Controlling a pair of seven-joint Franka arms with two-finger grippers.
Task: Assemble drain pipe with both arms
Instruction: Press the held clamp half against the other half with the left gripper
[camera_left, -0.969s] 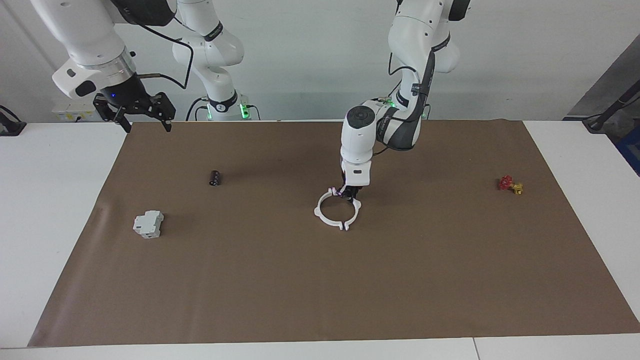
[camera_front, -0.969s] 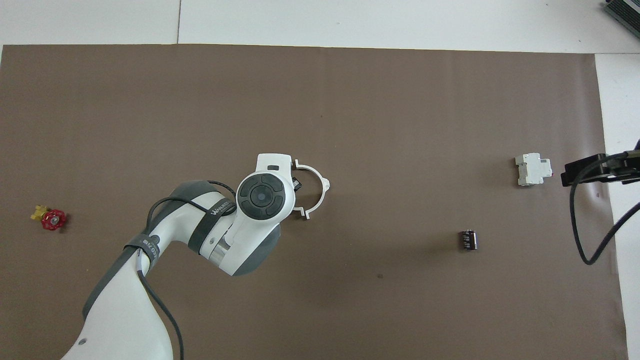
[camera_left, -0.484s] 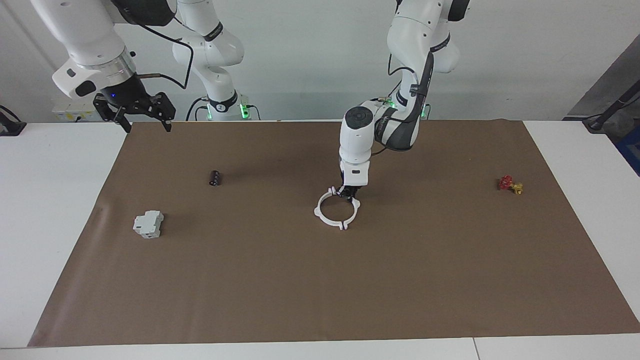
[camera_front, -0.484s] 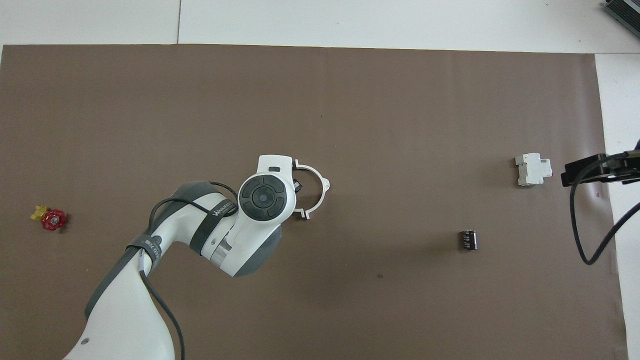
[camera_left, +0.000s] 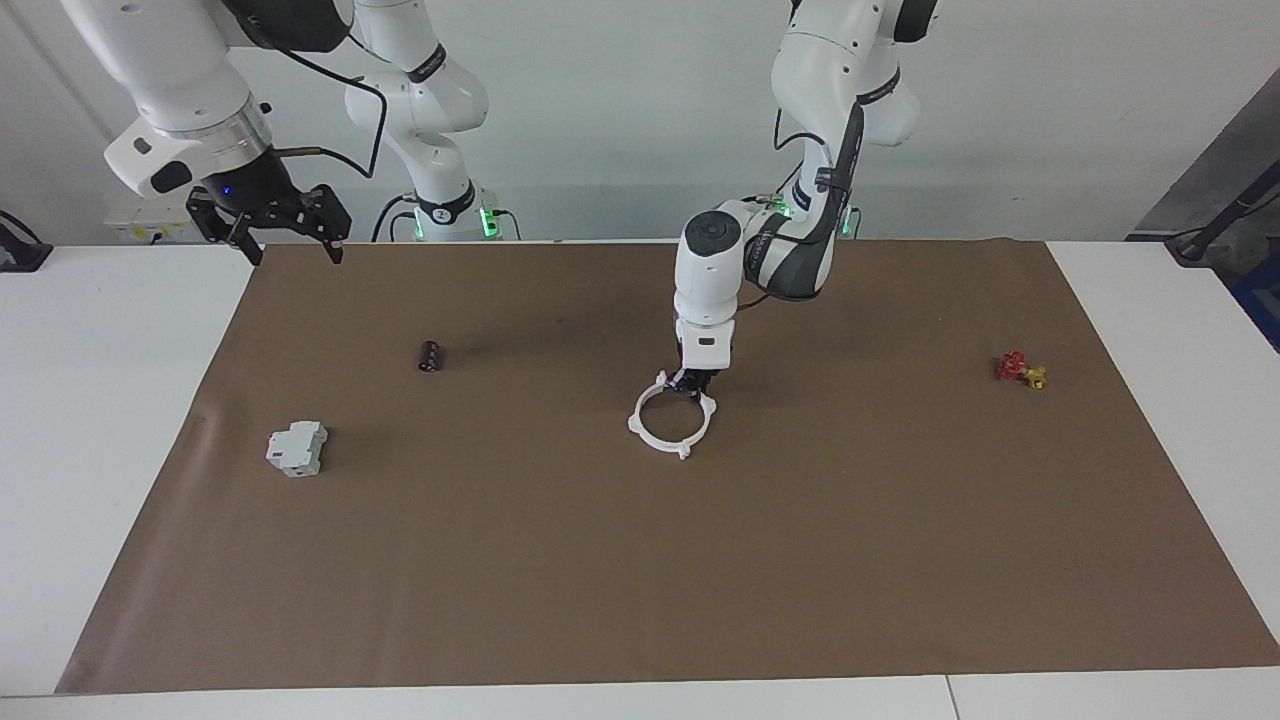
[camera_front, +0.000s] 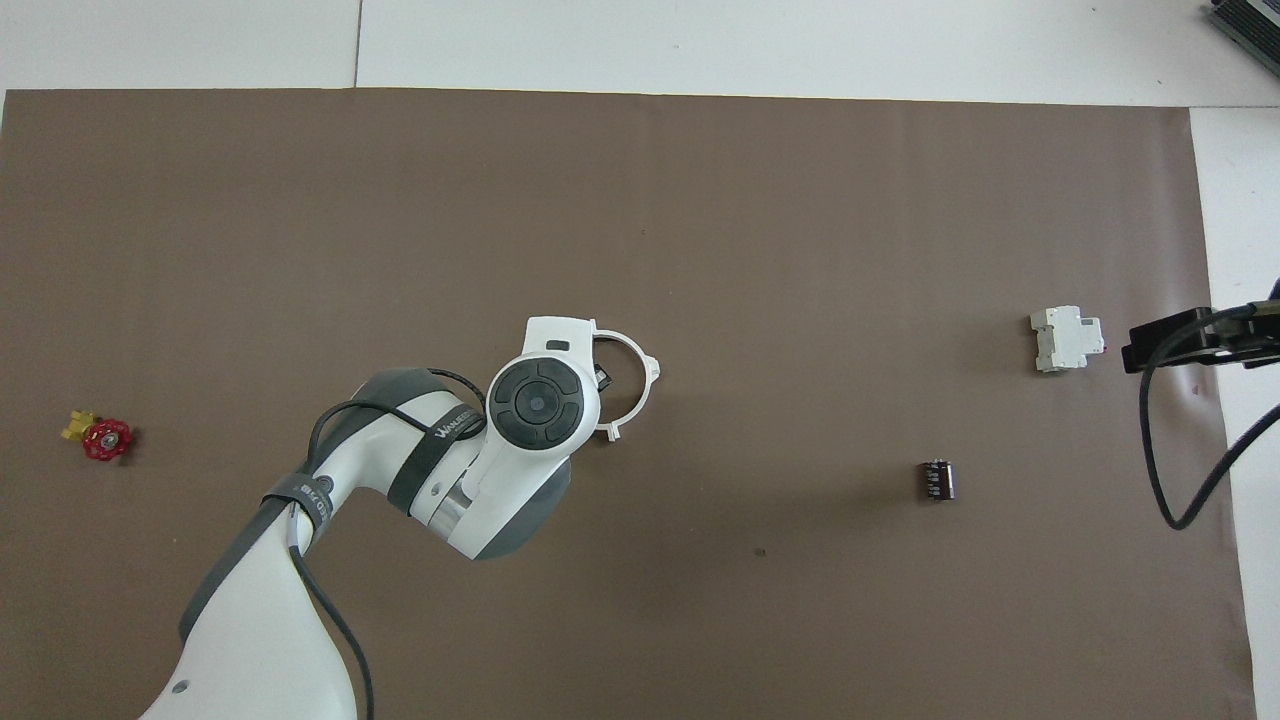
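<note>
Left gripper (camera_left: 693, 384) pinches thin white plastic ring (camera_left: 671, 421) mid-mat (camera_left: 700, 560); right gripper (camera_left: 268, 222) waits wide-fingered above mat's side edge.

Evenly and brightly lit from above; cast only faint soft shadows on brown paper mat (camera_left: 560, 560); stayed sharp, glare-free.

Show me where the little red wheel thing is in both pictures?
Facing view: the red valve wheel lies on the brown mat near the picture's right edge, at mid-height, at the left arm's end of the table.
Overhead view: the same wheel lies near the picture's left edge, about mid-height.
Shared landmark: the white ring in the middle of the mat.
</note>
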